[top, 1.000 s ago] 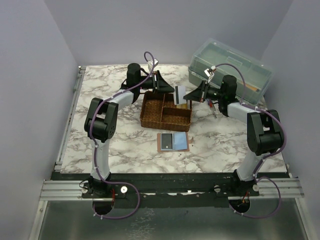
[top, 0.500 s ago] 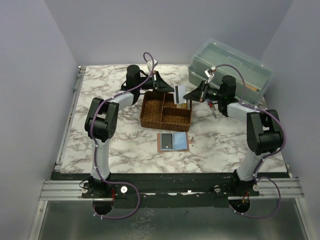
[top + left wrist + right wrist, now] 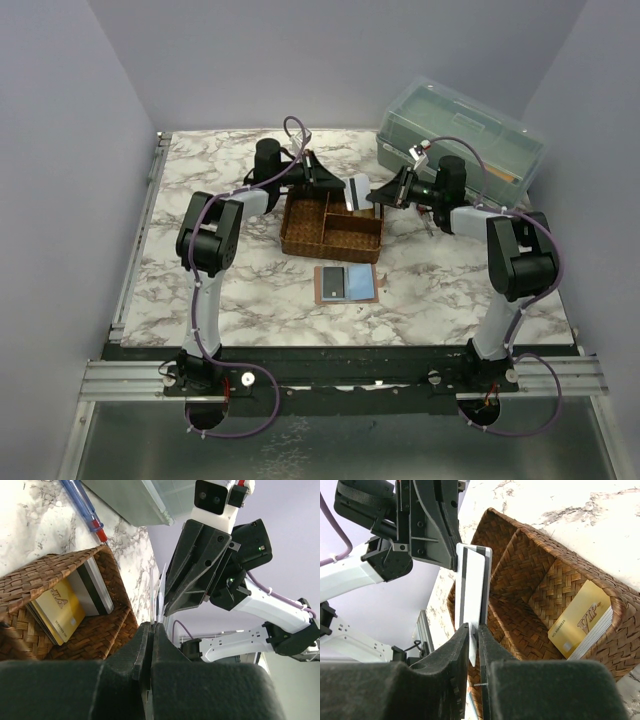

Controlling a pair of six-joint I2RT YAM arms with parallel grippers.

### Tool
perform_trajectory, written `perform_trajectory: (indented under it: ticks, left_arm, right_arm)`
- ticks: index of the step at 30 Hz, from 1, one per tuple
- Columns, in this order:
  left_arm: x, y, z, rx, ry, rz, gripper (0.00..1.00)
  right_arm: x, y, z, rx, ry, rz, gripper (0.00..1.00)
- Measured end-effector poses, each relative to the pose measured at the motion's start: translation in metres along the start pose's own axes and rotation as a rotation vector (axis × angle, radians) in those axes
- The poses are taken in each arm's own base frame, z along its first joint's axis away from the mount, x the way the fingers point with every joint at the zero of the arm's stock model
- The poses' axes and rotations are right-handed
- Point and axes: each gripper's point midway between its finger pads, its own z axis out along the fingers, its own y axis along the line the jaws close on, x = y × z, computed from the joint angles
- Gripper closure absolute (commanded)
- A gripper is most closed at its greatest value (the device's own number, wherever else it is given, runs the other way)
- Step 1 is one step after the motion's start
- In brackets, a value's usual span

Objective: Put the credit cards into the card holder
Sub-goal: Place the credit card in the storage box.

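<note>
A white credit card [image 3: 353, 190] with a dark stripe hangs above the far edge of the woven tray [image 3: 331, 228]. My left gripper [image 3: 338, 184] is shut on its left end, and the card shows edge-on [image 3: 158, 587] beyond those fingertips. My right gripper [image 3: 373, 194] is shut on its other end, and the card's face shows in the right wrist view [image 3: 472, 587]. More cards lean in the tray's compartment, a yellow one [image 3: 580, 625] in front. The tan card holder [image 3: 346, 284] lies open on the table nearer the arms, with neither gripper at it.
A big translucent green box [image 3: 460, 140] stands at the back right. Pens [image 3: 428, 215] lie between it and the tray; a blue pen [image 3: 82, 505] shows in the left wrist view. The two grippers [image 3: 430, 525] almost touch over the tray.
Both grippers have moved down with the card, which has shifted slightly left. The left arm's elbow has swung inward.
</note>
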Motion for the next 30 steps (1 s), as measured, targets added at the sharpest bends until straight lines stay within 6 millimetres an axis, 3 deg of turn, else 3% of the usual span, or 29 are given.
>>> perform_trajectory:
  ticks: [4,7,8,23,30]
  left_arm:
    - [-0.002,0.006,-0.001,-0.010,-0.011,-0.019,1.00]
    - [-0.001,0.012,-0.002,-0.020,-0.017,-0.037,1.00]
    - [0.000,0.013,-0.002,-0.022,-0.018,-0.041,1.00]
    - [-0.009,0.046,-0.005,-0.116,-0.072,-0.096,1.00]
    - [-0.012,0.064,-0.002,-0.232,-0.097,-0.123,1.00]
  right_arm:
    - [0.000,-0.003,0.001,0.008,-0.003,0.007,0.84]
    - [-0.001,-0.007,0.001,0.027,-0.012,0.014,0.99]
    - [0.000,-0.009,0.001,0.031,-0.012,0.015,1.00]
    - [0.000,-0.041,-0.005,0.199,-0.041,0.110,1.00]
    - [-0.013,-0.036,-0.014,0.277,-0.071,0.086,1.00]
